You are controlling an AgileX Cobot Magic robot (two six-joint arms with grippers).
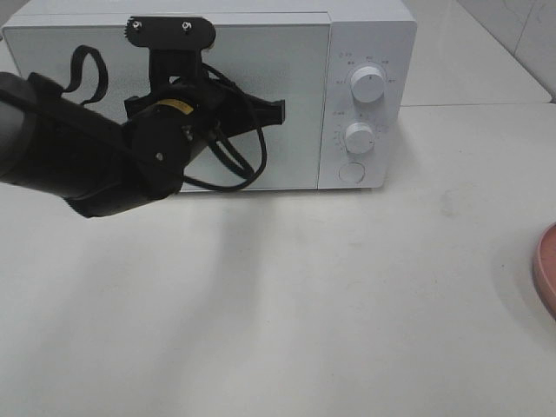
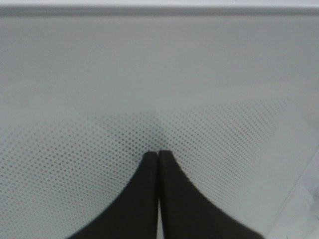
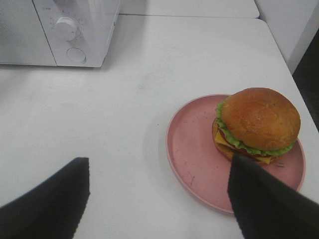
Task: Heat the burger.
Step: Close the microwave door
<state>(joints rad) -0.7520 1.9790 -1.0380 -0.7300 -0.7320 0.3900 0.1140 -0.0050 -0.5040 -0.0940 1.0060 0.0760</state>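
The burger (image 3: pixel 257 124), with a domed brown bun, green lettuce and yellow cheese, sits on a pink plate (image 3: pixel 194 149) on the white table. My right gripper (image 3: pixel 158 172) is open above the table near the plate, its fingers wide apart and nothing between them. In the exterior high view the burger is out of view; only the plate's edge (image 1: pixel 546 265) shows at the right. My left gripper (image 2: pixel 158 153) is shut and empty, its tips close against the closed dotted door (image 2: pixel 99 99) of the white microwave (image 1: pixel 369 39).
The microwave has two round knobs (image 1: pixel 368 86) (image 1: pixel 359 137) and a round button (image 1: pixel 351 171) on its right panel. The left arm (image 1: pixel 87 156) with its cables hangs in front of the door. The table's far edge lies right of the plate.
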